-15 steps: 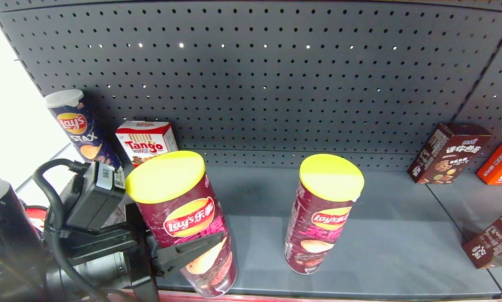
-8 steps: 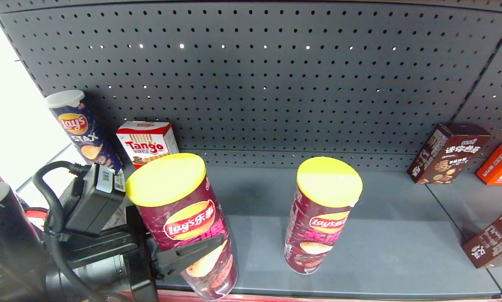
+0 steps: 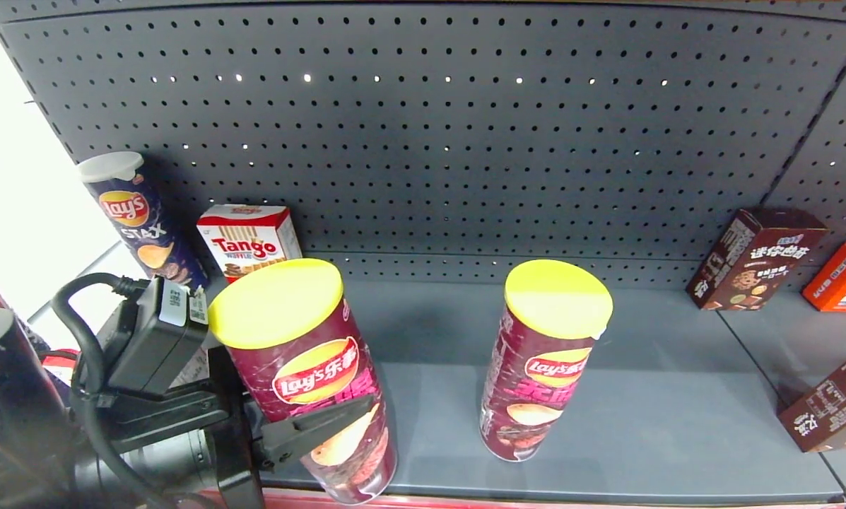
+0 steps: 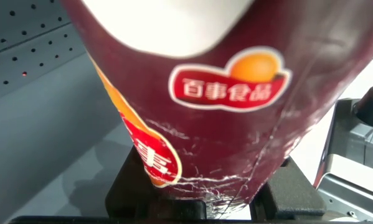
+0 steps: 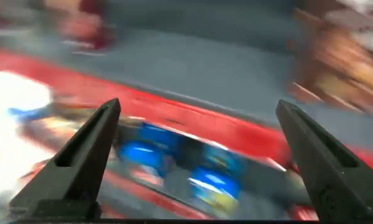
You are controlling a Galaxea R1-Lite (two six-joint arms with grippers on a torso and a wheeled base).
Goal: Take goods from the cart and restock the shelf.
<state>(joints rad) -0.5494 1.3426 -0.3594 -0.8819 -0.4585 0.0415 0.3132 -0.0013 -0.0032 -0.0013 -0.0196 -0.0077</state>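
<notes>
Just at the shelf (image 3: 677,424) edge, the left hand (image 3: 316,428) grips a maroon can (image 3: 309,367); the right hand (image 5: 197,106) gapes open.

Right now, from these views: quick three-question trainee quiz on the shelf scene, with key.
1. True or false: the left gripper holds a box.
2. How many cans in the head view have yellow lids: A one, B two, C three?
3. Fill in: the right gripper is ____.
Key: 1 false, it holds a maroon can; 2 B, the other can stands on the shelf; 3 open.
</notes>
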